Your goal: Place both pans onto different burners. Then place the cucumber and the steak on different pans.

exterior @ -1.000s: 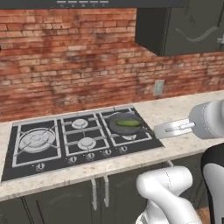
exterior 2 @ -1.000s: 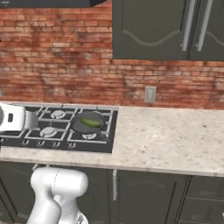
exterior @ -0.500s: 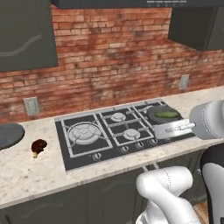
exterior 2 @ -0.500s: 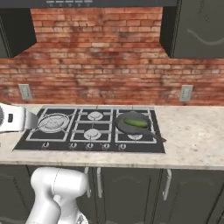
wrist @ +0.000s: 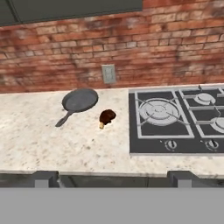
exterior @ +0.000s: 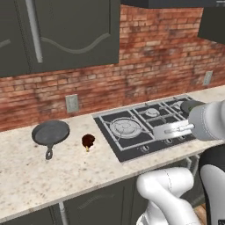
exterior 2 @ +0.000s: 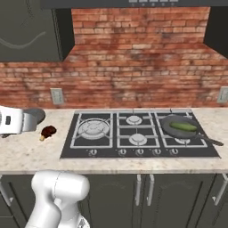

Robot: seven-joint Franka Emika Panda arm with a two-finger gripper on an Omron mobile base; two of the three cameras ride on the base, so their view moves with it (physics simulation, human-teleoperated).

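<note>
One pan [exterior 2: 179, 127] sits on the right rear burner of the black cooktop [exterior 2: 111, 149] with the green cucumber [exterior 2: 183, 126] lying in it. The other pan [exterior: 50, 132] rests empty on the counter left of the cooktop, handle toward the front; the hand view has it too [wrist: 80, 100]. The reddish-brown steak [exterior: 88, 140] lies between that pan and the cooktop, seen again at steak [wrist: 106, 116] and steak [exterior 2: 48, 131]. The large burner [wrist: 159, 110] is bare. My gripper [exterior: 169, 130] hangs open and empty in front of the cooktop, its fingertips [wrist: 46, 178] spread wide.
A wall outlet [exterior: 71, 103] sits on the brick wall behind the empty pan, and another outlet [exterior 2: 224, 94] is at the far right. Dark upper cabinets [exterior: 66, 35] hang overhead. Bare speckled counter [wrist: 65, 144] runs in front of the pan and steak.
The base has driven left, so the whole scene has slid right. The empty pan and the steak are now well in view. The gripper stays open.
</note>
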